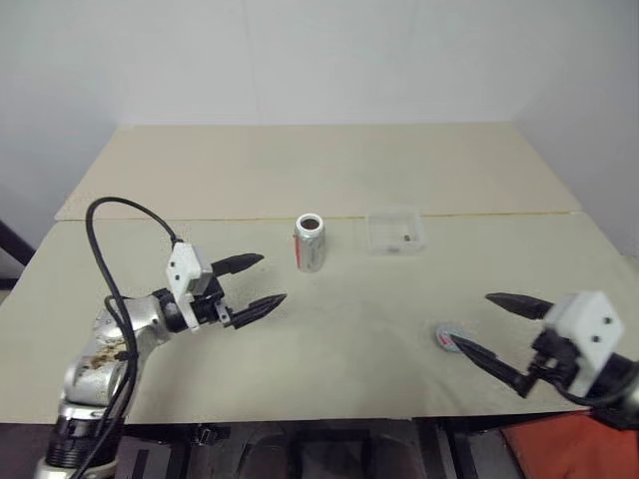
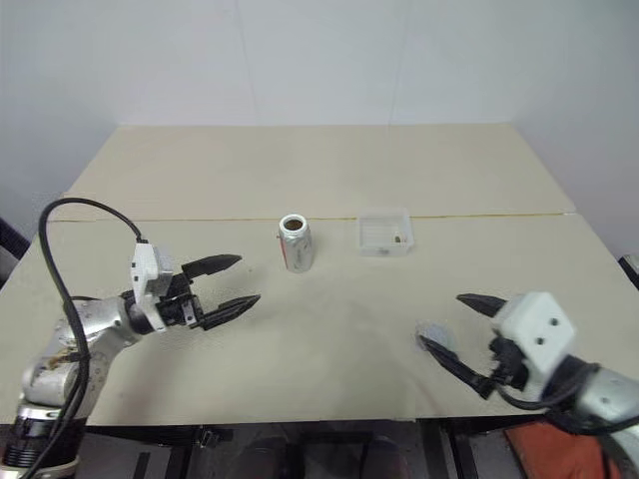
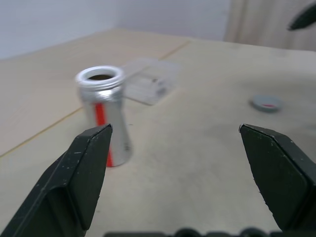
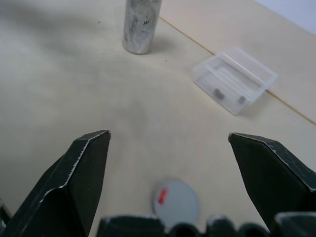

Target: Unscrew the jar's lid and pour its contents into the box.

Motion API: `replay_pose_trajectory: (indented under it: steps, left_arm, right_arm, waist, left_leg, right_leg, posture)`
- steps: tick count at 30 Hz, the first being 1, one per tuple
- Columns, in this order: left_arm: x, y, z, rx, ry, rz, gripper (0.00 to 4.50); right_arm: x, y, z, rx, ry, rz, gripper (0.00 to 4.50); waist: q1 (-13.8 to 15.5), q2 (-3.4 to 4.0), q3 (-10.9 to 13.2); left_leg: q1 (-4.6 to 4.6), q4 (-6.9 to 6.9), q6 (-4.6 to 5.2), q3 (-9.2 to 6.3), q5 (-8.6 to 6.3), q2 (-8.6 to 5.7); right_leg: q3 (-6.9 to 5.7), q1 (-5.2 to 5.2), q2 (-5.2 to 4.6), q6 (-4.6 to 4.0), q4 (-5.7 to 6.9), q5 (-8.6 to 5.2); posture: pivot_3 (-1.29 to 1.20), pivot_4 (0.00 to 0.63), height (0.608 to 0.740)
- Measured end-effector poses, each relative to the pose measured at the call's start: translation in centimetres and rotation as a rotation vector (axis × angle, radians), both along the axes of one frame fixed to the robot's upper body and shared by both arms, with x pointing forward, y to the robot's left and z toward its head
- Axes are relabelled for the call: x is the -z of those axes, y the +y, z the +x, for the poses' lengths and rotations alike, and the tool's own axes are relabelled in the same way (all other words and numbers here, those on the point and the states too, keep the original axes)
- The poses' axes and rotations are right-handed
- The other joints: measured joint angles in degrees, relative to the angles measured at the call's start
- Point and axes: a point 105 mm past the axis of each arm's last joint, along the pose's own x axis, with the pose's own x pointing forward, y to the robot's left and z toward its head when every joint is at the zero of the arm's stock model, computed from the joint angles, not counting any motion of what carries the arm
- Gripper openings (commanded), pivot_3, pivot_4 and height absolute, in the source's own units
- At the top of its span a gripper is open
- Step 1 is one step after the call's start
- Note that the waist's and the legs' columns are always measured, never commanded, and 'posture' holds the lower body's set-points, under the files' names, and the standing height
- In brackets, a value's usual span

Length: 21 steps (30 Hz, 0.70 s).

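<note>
The left hand [image 1: 248, 283] hovers above the bench [image 1: 300, 170] near its left edge, fingers spread wide, holding and touching nothing. To its right, around the bench's middle, the jar [image 1: 311, 242] stands upright with its mouth uncovered; a red vertical mark runs down its label, and no writing can be read. Just right of it sits the box [image 1: 396, 232], with the contents [image 4: 217, 92] lying inside as two tiny dark bits. The lid [image 4: 176, 202] lies flat near the front edge, a red mark on it. The right hand [image 1: 489, 329] hangs over the lid, wide open and empty.
</note>
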Motion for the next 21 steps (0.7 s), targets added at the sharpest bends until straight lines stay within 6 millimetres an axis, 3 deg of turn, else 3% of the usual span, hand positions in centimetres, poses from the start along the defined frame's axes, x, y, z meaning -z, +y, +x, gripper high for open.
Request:
replay_pose_trajectory:
  steps: [5, 13, 18, 21]
  left_arm:
    - [1.2, 0.7, -0.7, 0.002, 0.018, 0.066, 4.48]
    - [0.1, 0.4, 0.3, -0.053, -0.034, 0.009, 4.48]
    - [-0.5, 2.1, 0.5, -0.099, -0.038, 0.052, 4.48]
    - [-0.6, 3.7, -0.5, -0.141, -0.032, 0.082, 4.48]
  right_arm:
    - [-1.0, -1.5, -0.1, -0.045, -0.049, -0.059, 4.5]
    - [-1.0, -1.2, -0.4, -0.056, -0.084, -0.05, 4.5]
    - [-1.3, -0.3, 0.1, -0.092, -0.125, -0.049, 4.5]
    - [-1.2, 0.6, 0.5, -0.141, -0.132, -0.04, 4.5]
  waist:
    - [0.12, -0.01, 0.01]
    - [0.47, -0.06, 0.03]
    - [-0.31, -0.08, 0.05]
    - [-0.5, -0.09, 0.05]
  left_leg:
    - [0.09, -0.22, -0.12, 0.07, 0.07, 0.0]
    - [0.04, -0.21, -0.34, 0.08, 0.19, -0.01]
    - [0.11, -0.27, -0.35, 0.17, 0.19, 0.01]
    - [0.09, -0.31, -0.37, 0.2, 0.19, 0.02]
  right_leg:
    - [0.06, -0.05, 0.02, -0.06, 0.0, 0.0]
    - [0.07, -0.06, 0.0, -0.06, -0.04, 0.0]
    - [0.17, -0.09, 0.02, -0.06, -0.01, 0.0]
    - [0.22, -0.14, 0.02, -0.07, -0.04, 0.0]
  posture:
    - [0.0, 0.15, 0.74]
    - [0.0, 0.15, 0.74]
    - [0.0, 0.15, 0.74]
    - [0.0, 0.15, 0.74]
